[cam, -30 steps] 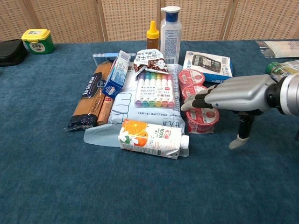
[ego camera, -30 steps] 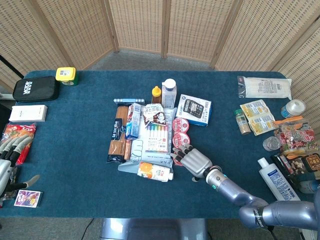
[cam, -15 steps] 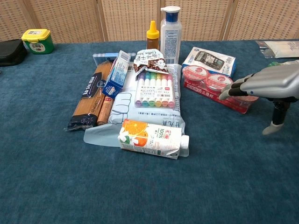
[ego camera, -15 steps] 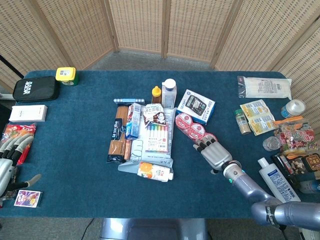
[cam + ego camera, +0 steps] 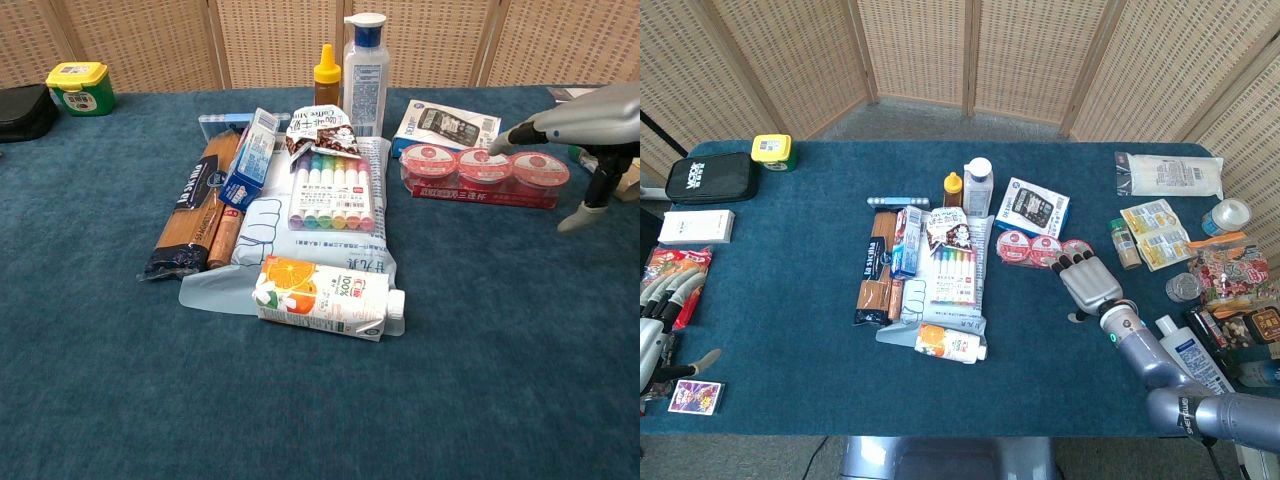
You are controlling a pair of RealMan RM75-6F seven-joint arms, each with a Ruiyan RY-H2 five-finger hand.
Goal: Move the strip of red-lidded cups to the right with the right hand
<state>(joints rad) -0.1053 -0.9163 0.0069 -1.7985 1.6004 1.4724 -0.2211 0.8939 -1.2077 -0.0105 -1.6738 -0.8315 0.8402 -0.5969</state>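
The strip of red-lidded cups lies crosswise on the blue table, just right of the central pile and in front of a blue-white box. In the chest view the strip of cups shows three red lids in a row. My right hand lies flat with its fingers stretched out, and its fingertips touch the strip's middle cup. From the chest camera the right hand reaches in from the right edge, thumb hanging down. My left hand hovers over the table's near left edge, fingers apart, holding nothing.
The central pile holds a marker pack, a juice carton, spaghetti and two bottles. Right of the strip stand a spice jar, snack packets and a white bottle.
The strip of cups has swung round and slid to the right, away from the pile. My right hand has travelled right and farther back with its fingertips on it. The left hand has stayed put.
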